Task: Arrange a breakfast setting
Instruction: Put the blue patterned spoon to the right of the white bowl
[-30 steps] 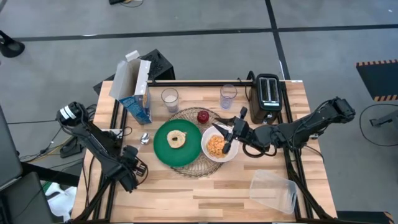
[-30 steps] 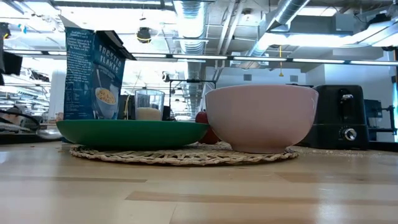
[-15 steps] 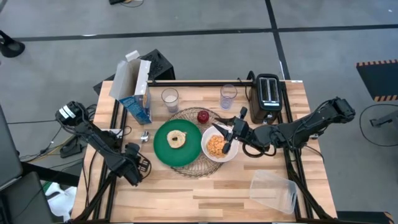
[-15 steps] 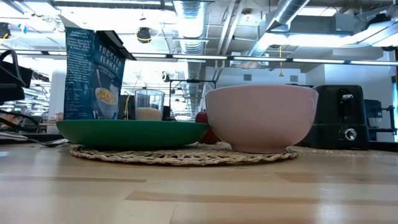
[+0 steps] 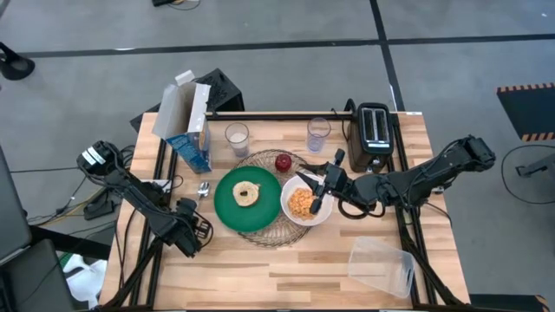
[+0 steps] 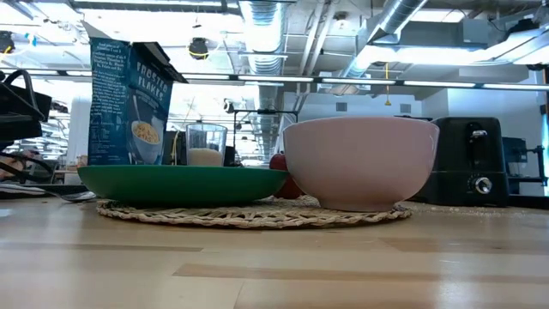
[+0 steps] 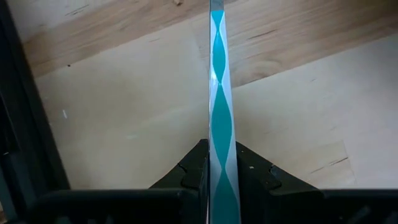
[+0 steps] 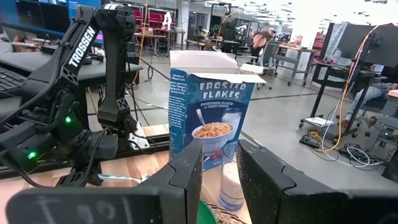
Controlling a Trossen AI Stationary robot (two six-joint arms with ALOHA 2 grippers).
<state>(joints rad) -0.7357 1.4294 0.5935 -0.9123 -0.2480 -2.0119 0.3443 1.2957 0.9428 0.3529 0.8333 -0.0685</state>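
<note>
- The left hand (image 5: pixel 192 234) sits low over the near-left part of the wooden surface (image 5: pixel 295 269), its fingers closed on the handle of the blue-handled spoon (image 7: pixel 218 118); in the left wrist view the teal-and-silver handle runs straight out from between the two dark fingers (image 7: pixel 193 171).
- The spoon's bowl end lies on the surface ahead of that hand, toward the cereal box (image 5: pixel 186 121).
- Just beside the left hand, toward the middle of the surface, the green plate (image 5: pixel 227 208) rests on the round wire mat (image 5: pixel 260 234), with the pale bagel (image 5: pixel 246 193) on it.
- The right hand (image 5: pixel 317 184) hovers over the far rim of the white bowl (image 5: pixel 323 217), its fingers a little apart and holding nothing.
- The orange cereal (image 5: pixel 301 202) fills the bowl directly under that hand; the bowl sits on the mat, touching the plate.
- The small red apple (image 5: pixel 284 162) lies on the mat just beyond the right hand.
- Two clear glasses (image 5: pixel 237 138) stand farther back, one with milk, the other (image 5: pixel 318 133) beside the black toaster (image 5: pixel 374 127).
- A clear plastic tub (image 5: pixel 381 266) lies near the front edge, well apart from both hands.
</note>
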